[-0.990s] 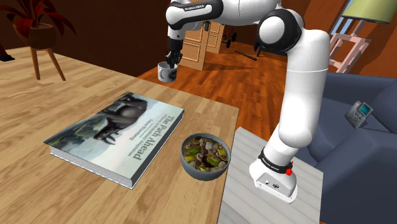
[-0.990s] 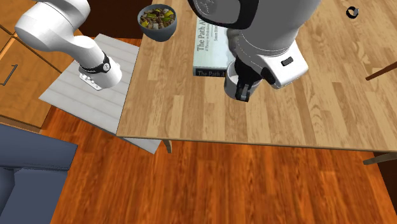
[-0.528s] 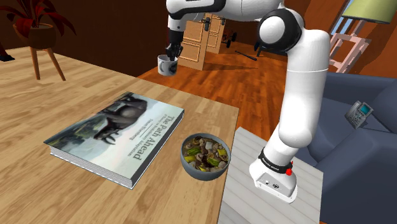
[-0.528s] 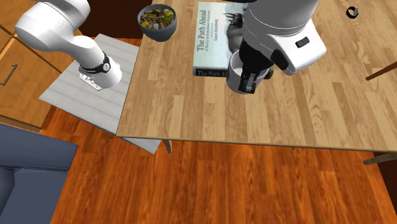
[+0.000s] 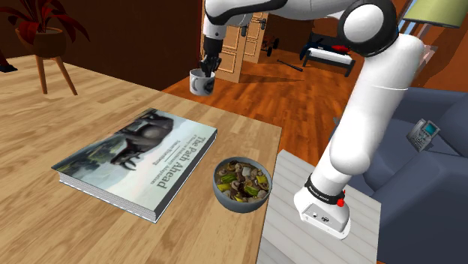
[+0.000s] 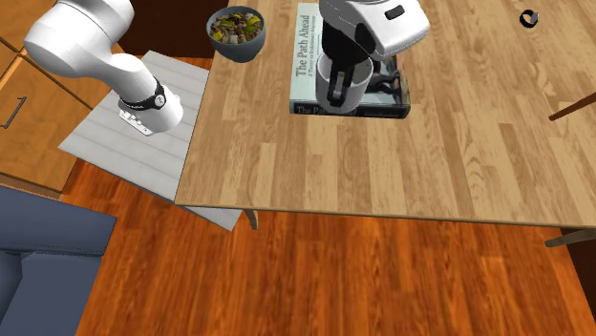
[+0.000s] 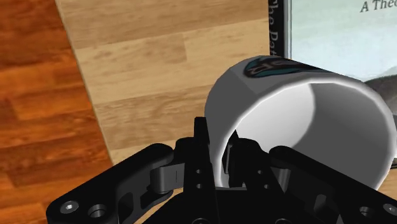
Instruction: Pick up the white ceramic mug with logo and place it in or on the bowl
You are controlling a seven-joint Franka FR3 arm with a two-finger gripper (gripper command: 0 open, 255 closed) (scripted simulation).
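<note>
- While the mug [image 5: 200, 81] hangs in the air above the table [image 5: 34, 112], the gripper [image 5: 208, 69] has it pinched by the rim. One finger is inside and one outside the wall, so it's clamped on the mug by that thin edge alone.
- Going by the wrist view, the mug is over the plank top right beside the book [image 5: 135, 161]. It's well apart from the bowl [image 5: 225, 201], which sits at the table's right edge in the shoulder view, next to the stand [image 5: 300, 240].
- My worry is that a rim pinch like this lets the mug swing or slip loose on the way across.
- The bowl looks full of food, so the mug can only land on top. Drop it off-centre and it probably tips out, maybe off that nearby edge.
- The surface is a light wood table.
- The room has a reddish wood floor [image 5: 300, 97], a potted plant [image 5: 45, 30] at the far left, and a blue sofa [image 5: 420, 180] with a phone [image 5: 424, 133] on the right.
</note>
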